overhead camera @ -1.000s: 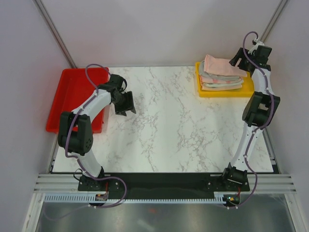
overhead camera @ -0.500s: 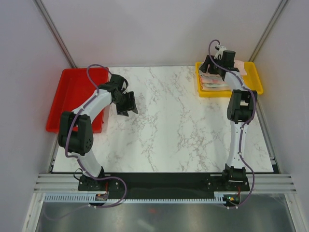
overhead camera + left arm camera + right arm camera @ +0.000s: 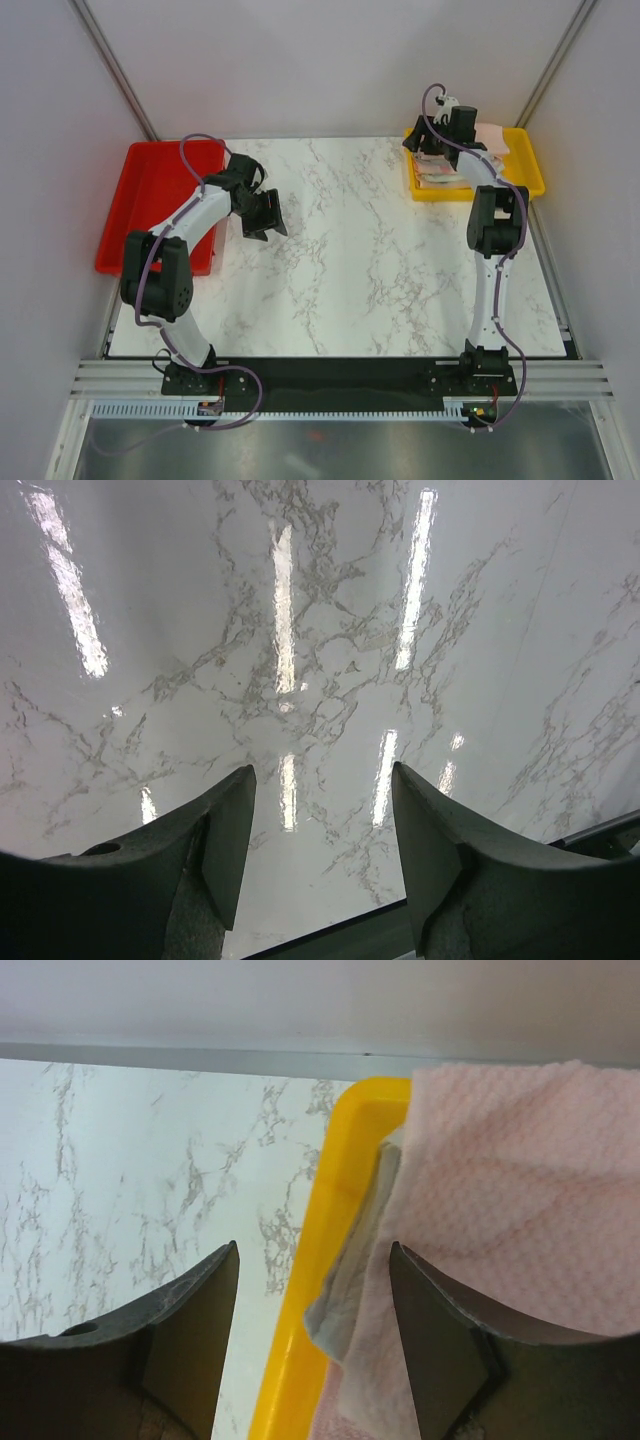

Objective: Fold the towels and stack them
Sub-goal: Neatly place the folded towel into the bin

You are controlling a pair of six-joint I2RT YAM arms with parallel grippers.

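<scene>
Left gripper [image 3: 322, 780]: jaws spread wide with nothing between them, hanging over the bare marble table [image 3: 360, 260] just beside the red tray [image 3: 150, 200]. Right gripper [image 3: 313, 1255]: arm reached out to the table's far right corner, over the left end of the yellow tray [image 3: 528, 172]. Its jaws are spread and pinch nothing — the tray's rim and the near edge of the towels [image 3: 440, 172] show in the gap beyond the fingertips. Whether the right-hand finger touches cloth cannot be told. The towels lie piled inside the yellow tray, the pink towel [image 3: 500, 1180] uppermost, with a pale grey-green layer [image 3: 345, 1295] showing beneath it at the pile's left edge. The number of cloths in the pile cannot be made out.
</scene>
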